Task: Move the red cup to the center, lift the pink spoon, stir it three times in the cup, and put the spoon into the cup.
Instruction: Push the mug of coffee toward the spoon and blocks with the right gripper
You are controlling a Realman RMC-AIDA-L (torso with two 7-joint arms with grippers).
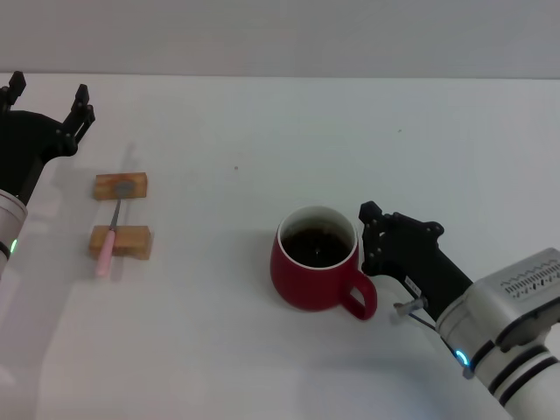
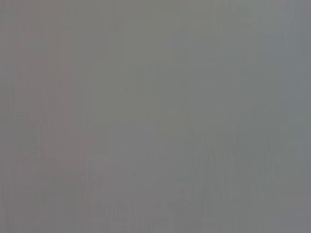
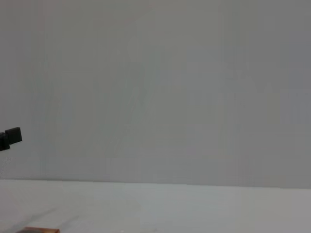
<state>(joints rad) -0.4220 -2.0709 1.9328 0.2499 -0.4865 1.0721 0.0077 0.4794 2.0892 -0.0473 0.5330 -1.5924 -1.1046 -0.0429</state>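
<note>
The red cup (image 1: 313, 273) stands on the white table a little right of the middle, dark liquid inside, its handle (image 1: 359, 299) turned to the front right. My right gripper (image 1: 366, 238) sits right against the cup's right side, just above the handle; whether it grips anything is hidden. The pink spoon (image 1: 110, 234) lies across two tan wooden blocks at the left, bowl on the far block. My left gripper (image 1: 49, 93) hovers open at the far left, behind the blocks, holding nothing. The left wrist view is plain grey.
The far wooden block (image 1: 122, 185) and the near wooden block (image 1: 121, 242) carry the spoon. In the right wrist view a block's edge (image 3: 39, 230) and a black tip of the other gripper (image 3: 11, 137) show before a bare wall.
</note>
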